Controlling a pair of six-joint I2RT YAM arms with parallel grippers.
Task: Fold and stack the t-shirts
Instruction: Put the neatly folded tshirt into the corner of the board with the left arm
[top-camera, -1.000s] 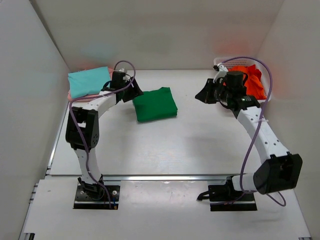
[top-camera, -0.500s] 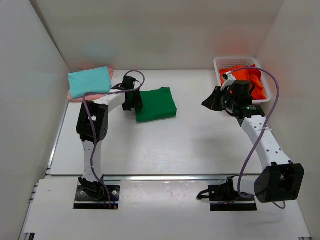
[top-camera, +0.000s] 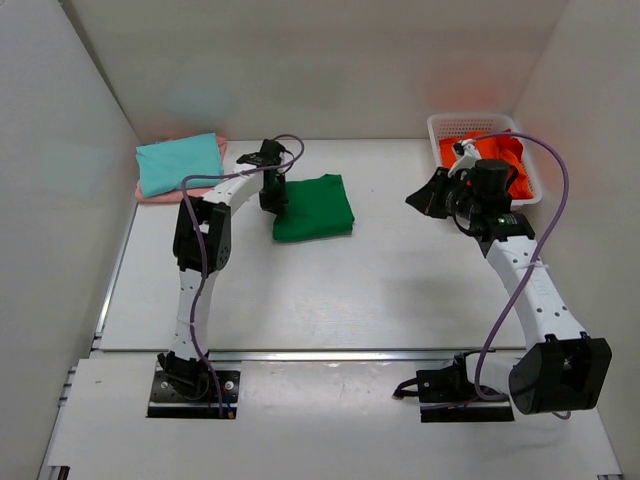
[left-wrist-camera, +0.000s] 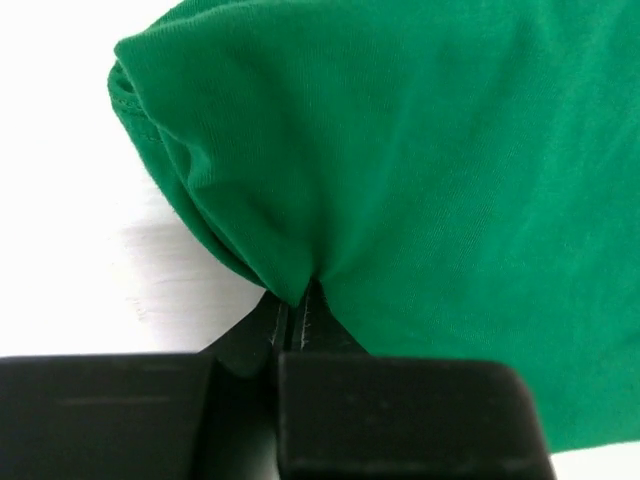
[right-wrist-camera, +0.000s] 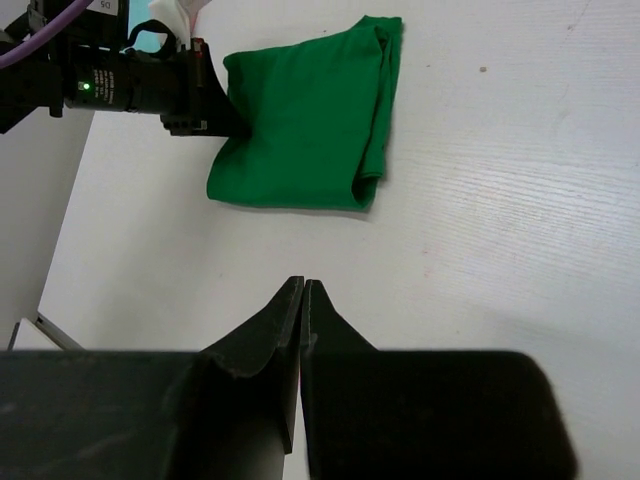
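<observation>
A folded dark green t-shirt lies on the table behind the middle. My left gripper is shut on its left edge; in the left wrist view the green cloth bunches into the closed left gripper. A folded teal t-shirt rests on a pale pink one at the back left. An orange-red t-shirt lies in the white basket. My right gripper hangs shut and empty above the table right of the green shirt, its tips pressed together.
White walls close in the table on the left, back and right. The basket stands in the back right corner. My left arm shows in the right wrist view at the green shirt's edge.
My left gripper came down to the green shirt's left edge and shut on it. The right arm drew back slightly to the right.
</observation>
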